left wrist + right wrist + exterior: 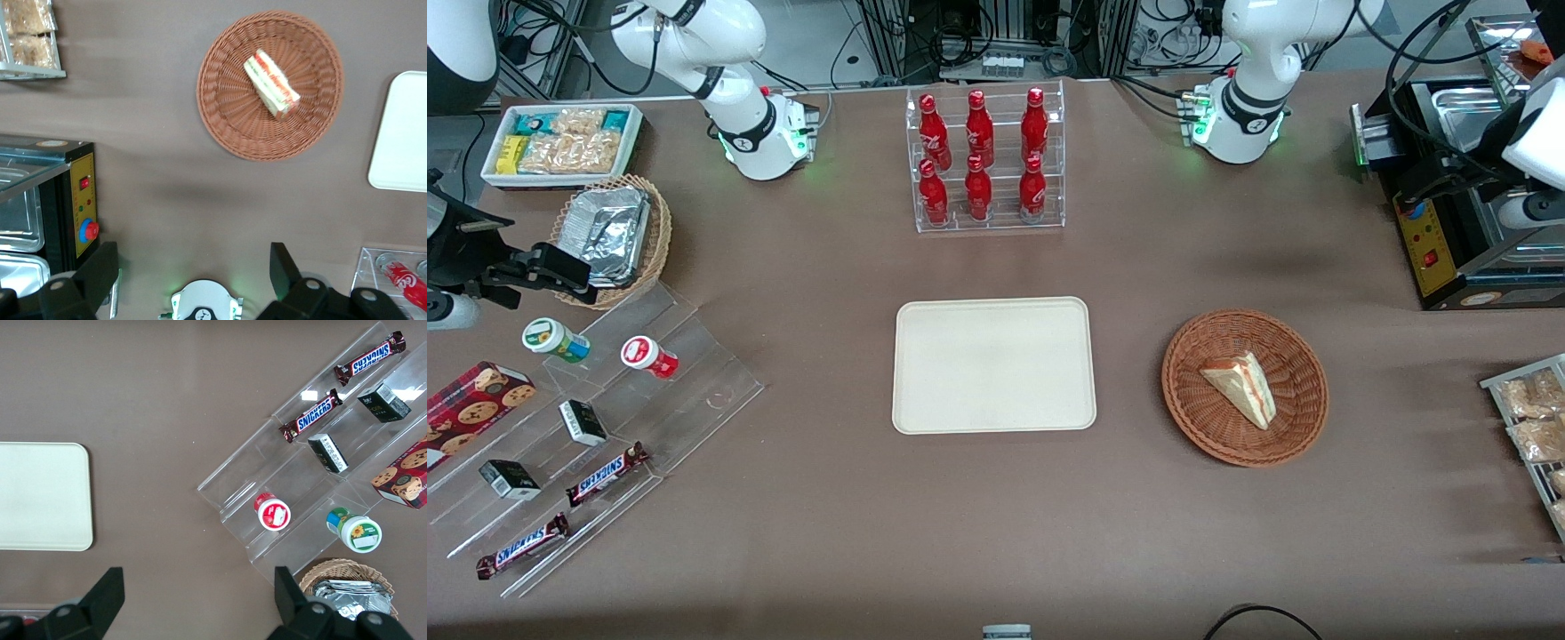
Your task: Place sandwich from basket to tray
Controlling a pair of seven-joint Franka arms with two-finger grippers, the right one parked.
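The cream tray [994, 365] lies flat on the brown tabletop [996, 516], nearer the front camera than the rack of red bottles [984, 158]. Toward the working arm's end sits the round basket [1199, 397], well apart from the tray, with the sandwich [1242, 387] lying on its side in it. The hand [193, 273] hangs high above the tabletop with its two fingers [101, 270] spread wide and holding nothing, well clear of the basket and near the black box with a red button [81, 203].
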